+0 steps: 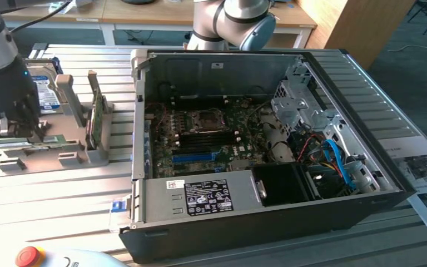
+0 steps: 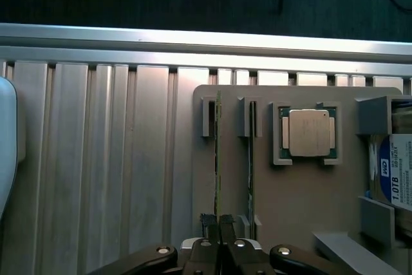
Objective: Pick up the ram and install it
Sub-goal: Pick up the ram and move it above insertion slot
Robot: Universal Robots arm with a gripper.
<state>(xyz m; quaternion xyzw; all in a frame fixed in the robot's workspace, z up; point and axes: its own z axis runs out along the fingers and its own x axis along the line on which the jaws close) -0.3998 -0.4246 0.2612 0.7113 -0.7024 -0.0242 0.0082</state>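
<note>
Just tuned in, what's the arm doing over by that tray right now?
The arm's gripper is down at the gray parts holder, which sits beside the open computer case. It is closed on the middle part of the ram stick. The stick is held on edge above its holder slot and is already lifted out. A second thin board, a processor chip and a hard drive sit in the same holder.

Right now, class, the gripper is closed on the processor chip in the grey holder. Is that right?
Not the processor chip: the gripper is closed on the ram, held on edge above the grey holder. The wrist view shows it.
</note>
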